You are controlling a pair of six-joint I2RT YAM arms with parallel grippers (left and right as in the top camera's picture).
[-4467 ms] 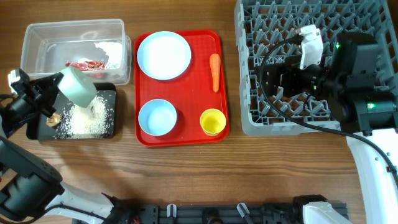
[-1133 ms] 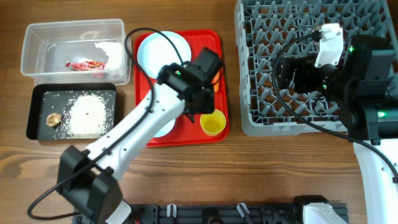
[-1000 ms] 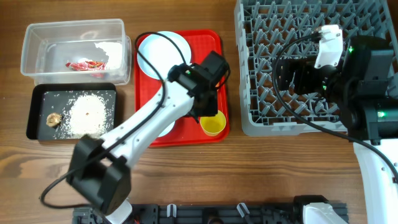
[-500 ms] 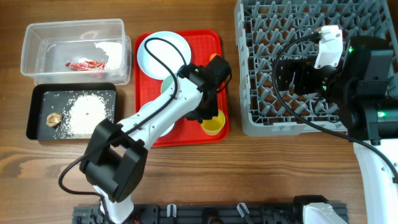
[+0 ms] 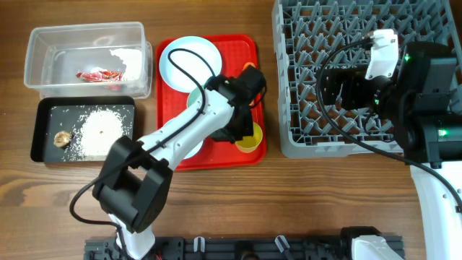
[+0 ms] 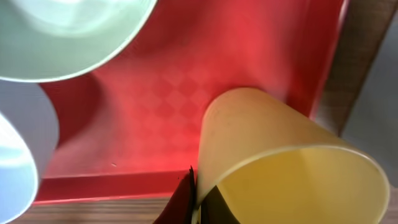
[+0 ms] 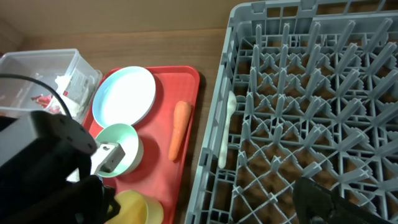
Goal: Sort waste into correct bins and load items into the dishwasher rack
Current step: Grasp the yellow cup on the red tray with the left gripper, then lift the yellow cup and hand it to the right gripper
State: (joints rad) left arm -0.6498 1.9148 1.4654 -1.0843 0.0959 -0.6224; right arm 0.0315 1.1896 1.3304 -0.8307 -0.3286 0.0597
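Wrapper (image 5: 99, 75), red-and-white, lies in the clear tub (image 5: 50, 54); rice (image 5: 101, 133) and a brown scrap (image 5: 61, 137) sit in the black tray (image 5: 40, 130) below it. On the red tray (image 5: 234, 54) my left claw (image 6: 198, 199) is pinched on the wall of the yellow cup (image 6: 280, 162), one finger inside. My right claw (image 5: 328, 90) hangs over the grey rack (image 5: 346, 29); its gap I cannot tell.

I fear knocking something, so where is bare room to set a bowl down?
Bare table wood lies on the robot's side of the red tray and the dishwasher rack, right of the left arm. More lies on the robot's side of the black tray. The red tray is crowded: plate, mint bowl, blue bowl, carrot, yellow cup.
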